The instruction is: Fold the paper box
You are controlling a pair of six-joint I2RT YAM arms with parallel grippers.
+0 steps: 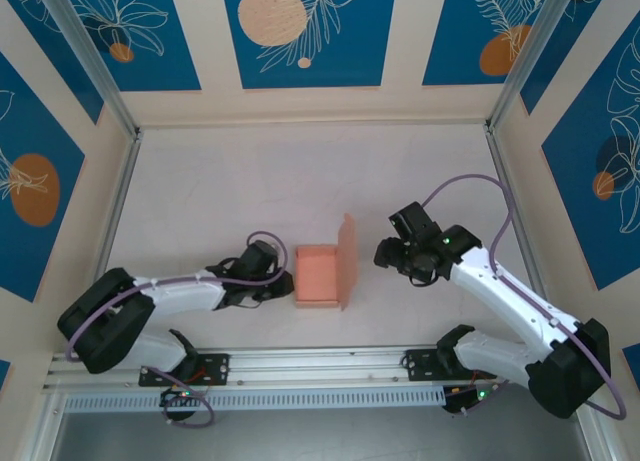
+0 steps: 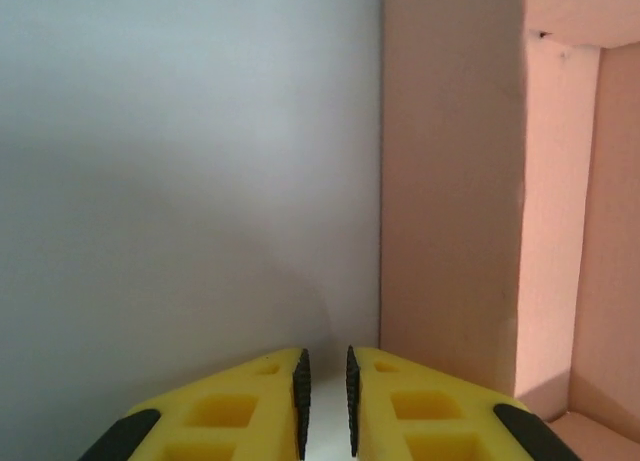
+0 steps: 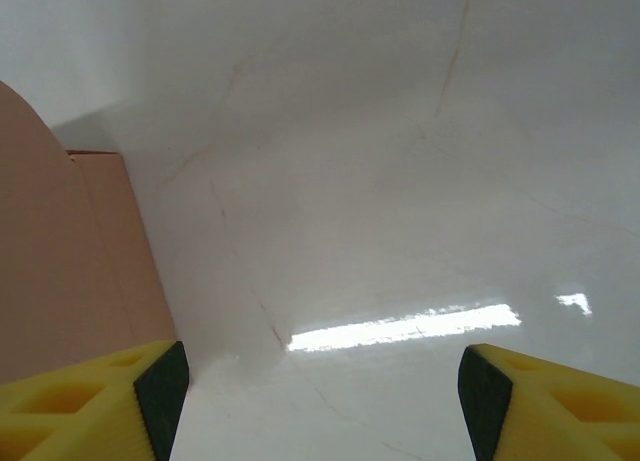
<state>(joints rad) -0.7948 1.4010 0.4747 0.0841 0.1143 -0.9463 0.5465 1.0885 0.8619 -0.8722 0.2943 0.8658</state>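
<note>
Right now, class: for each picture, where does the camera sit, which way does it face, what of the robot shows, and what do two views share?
Top external: above and behind the left arm and right arm, looking down on the table, left tool, right tool, paper box between them.
Left wrist: low on the left arm, facing the box's wall; its near-shut yellow fingers below.
Right wrist: on the right arm, facing the table; its open fingers at the bottom corners.
Shared: the paper box.
</note>
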